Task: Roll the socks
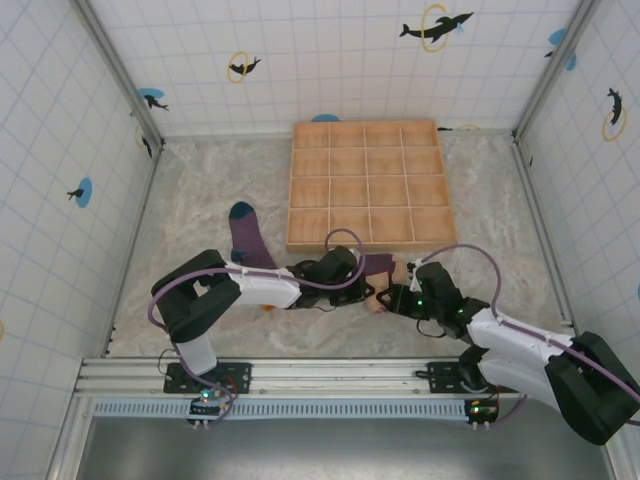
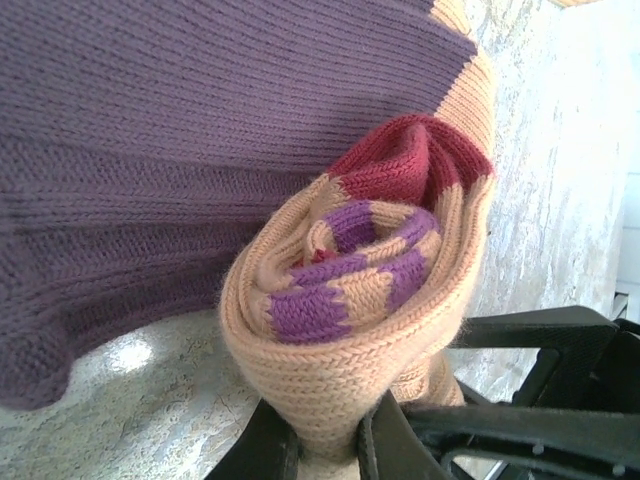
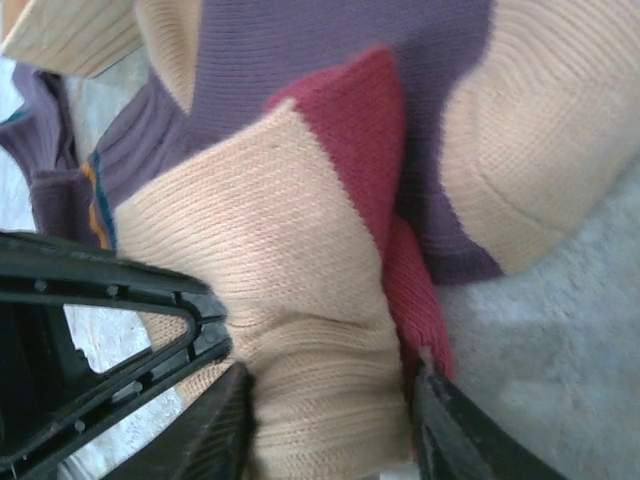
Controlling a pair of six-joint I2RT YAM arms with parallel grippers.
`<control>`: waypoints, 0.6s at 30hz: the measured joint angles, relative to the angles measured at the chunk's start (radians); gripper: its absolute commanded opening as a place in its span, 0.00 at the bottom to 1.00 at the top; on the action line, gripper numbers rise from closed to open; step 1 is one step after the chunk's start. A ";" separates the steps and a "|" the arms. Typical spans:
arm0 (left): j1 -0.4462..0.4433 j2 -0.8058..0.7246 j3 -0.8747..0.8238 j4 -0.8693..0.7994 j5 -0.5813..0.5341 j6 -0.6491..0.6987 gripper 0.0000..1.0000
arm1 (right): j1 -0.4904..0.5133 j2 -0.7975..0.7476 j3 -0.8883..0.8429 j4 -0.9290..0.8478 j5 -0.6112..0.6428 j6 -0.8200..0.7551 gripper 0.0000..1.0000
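— Where on the table (image 1: pixel 200 190) are the socks?

— They are near the front edge, between the two arms. The tan sock (image 2: pixel 335 350) is rolled into a thick bundle, and purple patches and a dark-red band show in its folds. The purple sock with the tan toe (image 2: pixel 180 140) lies spread beside the bundle and touches it.

— And the third one?

— The purple sock with the teal toe (image 1: pixel 245 232) lies to the left of the bundle, with its toe toward the far wall. Its other end goes under the left arm. The wooden tray (image 1: pixel 400 243) with its many compartments stands behind the socks.

— How is the left gripper (image 2: pixel 328 448)?

— Its fingers are pressed together on the lower edge of the tan sock. The knit is squeezed thin between them.

— And the right gripper (image 3: pixel 330 425)?

— It is at the opposite side of the bundle. Its jaws stand partly apart, with one finger on each side of the tan sock. The fabric fills the gap, but one cannot tell whether they press it.
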 measured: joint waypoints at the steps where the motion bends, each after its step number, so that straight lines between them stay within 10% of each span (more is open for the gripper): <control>1: 0.000 0.000 0.002 -0.006 0.000 0.007 0.00 | 0.000 -0.002 0.018 -0.042 0.002 -0.010 0.62; 8: 0.000 0.000 0.017 -0.037 0.003 0.058 0.00 | -0.027 -0.005 0.077 -0.177 -0.004 -0.071 0.72; 18: 0.007 0.011 0.018 -0.023 0.023 0.061 0.00 | -0.043 0.096 0.043 0.004 -0.097 -0.087 0.41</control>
